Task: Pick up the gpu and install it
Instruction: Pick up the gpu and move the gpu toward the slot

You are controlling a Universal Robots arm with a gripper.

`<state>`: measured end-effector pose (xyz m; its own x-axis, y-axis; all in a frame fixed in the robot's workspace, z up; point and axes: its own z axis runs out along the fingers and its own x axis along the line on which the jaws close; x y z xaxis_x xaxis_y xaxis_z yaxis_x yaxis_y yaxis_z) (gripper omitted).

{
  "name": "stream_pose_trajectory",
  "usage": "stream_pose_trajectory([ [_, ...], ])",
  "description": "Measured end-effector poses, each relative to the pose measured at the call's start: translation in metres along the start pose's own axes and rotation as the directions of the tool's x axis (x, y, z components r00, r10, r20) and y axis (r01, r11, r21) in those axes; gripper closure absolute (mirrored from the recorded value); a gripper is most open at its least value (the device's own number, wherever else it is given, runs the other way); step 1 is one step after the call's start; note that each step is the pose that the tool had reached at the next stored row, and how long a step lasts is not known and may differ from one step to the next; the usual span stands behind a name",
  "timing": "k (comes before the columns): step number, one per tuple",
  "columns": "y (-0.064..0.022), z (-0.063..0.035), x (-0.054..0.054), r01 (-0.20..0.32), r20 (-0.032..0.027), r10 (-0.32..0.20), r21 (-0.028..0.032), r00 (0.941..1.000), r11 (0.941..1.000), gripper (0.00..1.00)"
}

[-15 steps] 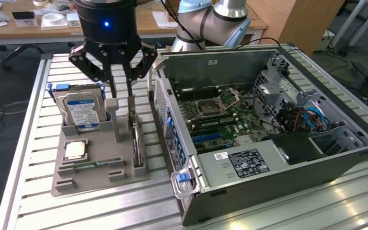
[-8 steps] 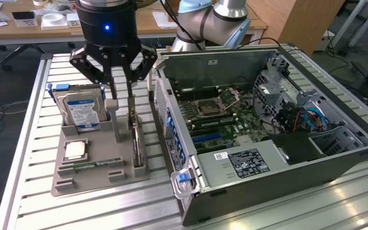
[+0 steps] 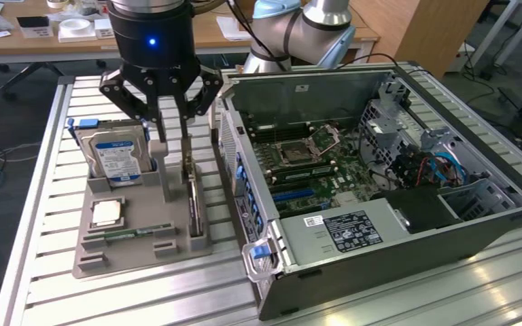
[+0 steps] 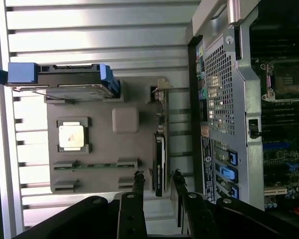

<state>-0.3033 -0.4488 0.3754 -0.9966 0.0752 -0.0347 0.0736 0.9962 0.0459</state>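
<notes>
The gpu (image 3: 194, 204) stands on its long edge in a slot along the side of the grey holder tray (image 3: 134, 248) nearest the computer case; it is a thin dark card with a metal end. In the wrist view the gpu (image 4: 159, 167) lies straight ahead between my two black fingers (image 4: 138, 183). My gripper (image 3: 172, 139) hangs open above the tray, over the card, and holds nothing. In the wrist view, my gripper (image 4: 158, 183) straddles the line of the card without touching it.
The open computer case (image 3: 379, 224) lies on the exterior view's right, motherboard (image 3: 320, 163) exposed, close beside the tray. On the tray also stand a silver hard drive (image 3: 114, 156), a CPU (image 3: 107, 212) and a RAM stick (image 3: 138, 233). The table is slatted metal.
</notes>
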Motion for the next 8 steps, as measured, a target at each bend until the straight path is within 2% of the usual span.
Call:
stream_pose_trajectory([
  [8,-0.0002,0.0043,0.0002,0.000,0.0000,0.000,0.0000,1.0000,1.0000,0.64],
])
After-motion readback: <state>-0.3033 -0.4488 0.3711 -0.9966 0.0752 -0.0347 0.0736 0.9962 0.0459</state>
